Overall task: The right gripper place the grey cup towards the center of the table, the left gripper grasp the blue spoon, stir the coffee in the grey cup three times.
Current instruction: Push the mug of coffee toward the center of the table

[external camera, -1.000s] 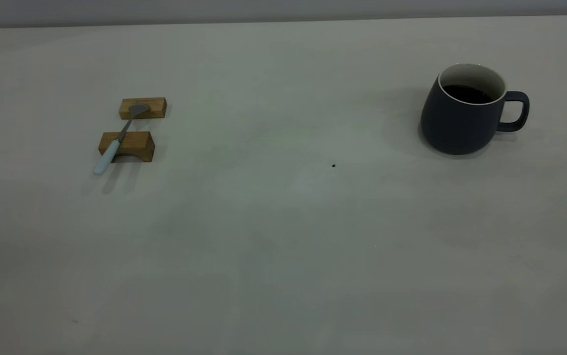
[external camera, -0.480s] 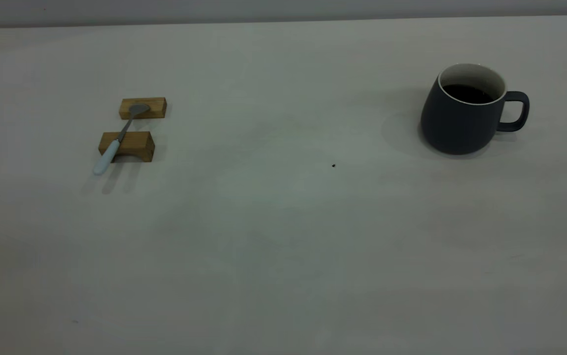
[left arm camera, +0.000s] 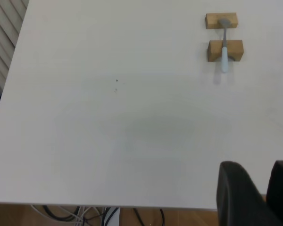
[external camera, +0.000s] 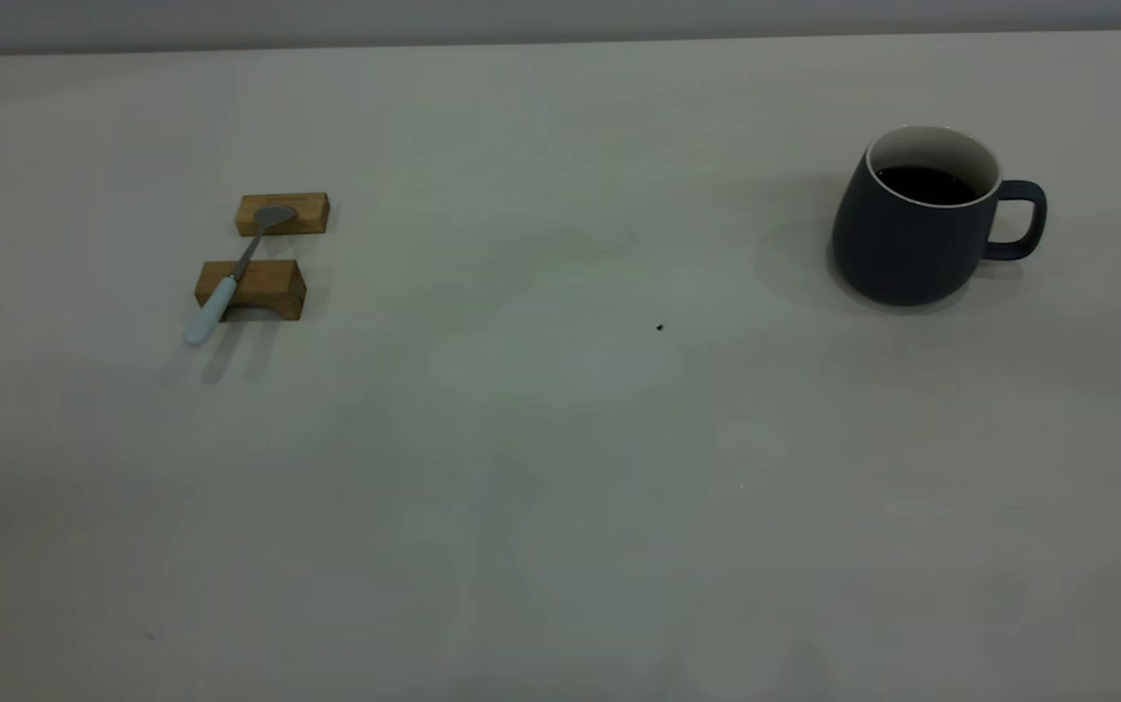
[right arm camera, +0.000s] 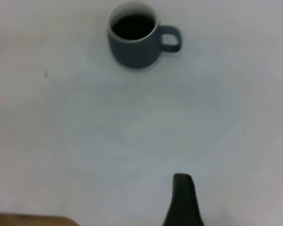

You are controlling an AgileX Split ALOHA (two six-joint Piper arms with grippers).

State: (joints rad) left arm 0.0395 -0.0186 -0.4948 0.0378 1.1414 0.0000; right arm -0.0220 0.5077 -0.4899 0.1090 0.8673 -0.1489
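Two wooden blocks [external camera: 263, 255] are seen well to the left of the grey cup [external camera: 911, 229], with the blue spoon [external camera: 229, 283] laid across them. The cup, upright on the table [external camera: 560, 439], holds dark coffee [external camera: 925, 185]. The left gripper [left arm camera: 262, 186] is narrowly parted; the right gripper's [right arm camera: 183, 200] spread cannot be told.

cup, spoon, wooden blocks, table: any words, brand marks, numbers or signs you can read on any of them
None can be read in any view.
The grey cup: plain dark outside, white inside, no print shown.
The blue spoon: no mark visible.
The two wooden blocks: the far one shows a faint darker patch on top, too small to tell whether it is lettering.
The table: bare, only a tiny dark speck.
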